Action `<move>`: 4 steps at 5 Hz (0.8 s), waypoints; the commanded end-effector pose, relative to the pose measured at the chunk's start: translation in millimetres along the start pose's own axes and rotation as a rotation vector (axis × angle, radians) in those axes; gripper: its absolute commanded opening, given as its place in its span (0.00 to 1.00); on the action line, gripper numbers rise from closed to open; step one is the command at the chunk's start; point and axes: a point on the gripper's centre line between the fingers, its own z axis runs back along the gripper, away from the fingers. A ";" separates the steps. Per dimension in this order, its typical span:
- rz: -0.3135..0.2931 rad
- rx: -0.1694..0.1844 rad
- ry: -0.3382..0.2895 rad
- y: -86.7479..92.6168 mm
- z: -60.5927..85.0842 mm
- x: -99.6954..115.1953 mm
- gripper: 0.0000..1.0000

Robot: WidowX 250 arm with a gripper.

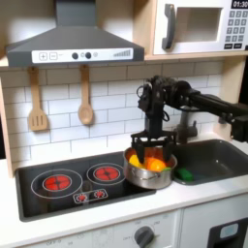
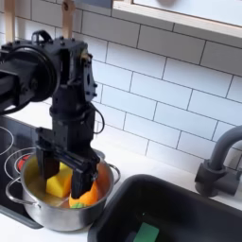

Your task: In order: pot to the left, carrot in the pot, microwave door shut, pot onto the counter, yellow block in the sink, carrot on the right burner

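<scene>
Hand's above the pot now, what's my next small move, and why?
Probably lower the hand straight down and close on the yellow block. The fingers hang open inside the pot, astride the block, gripping nothing; the carrot lies beside it, on the second exterior view's right, so keep the fingers off it.

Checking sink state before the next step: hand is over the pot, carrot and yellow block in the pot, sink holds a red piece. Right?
One thing is off: the piece in the sink is green, not red, as the second exterior view shows. The rest holds: the hand is over the pot, with the carrot and yellow block inside.
</scene>
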 end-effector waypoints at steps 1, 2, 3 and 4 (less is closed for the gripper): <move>0.026 0.014 -0.023 17.1 8.3 3.8 1.00; 0.011 0.032 -0.024 21.3 5.2 4.1 1.00; 0.023 0.052 -0.023 31.2 0.1 5.8 1.00; 0.026 0.064 -0.031 37.7 -4.5 14.1 1.00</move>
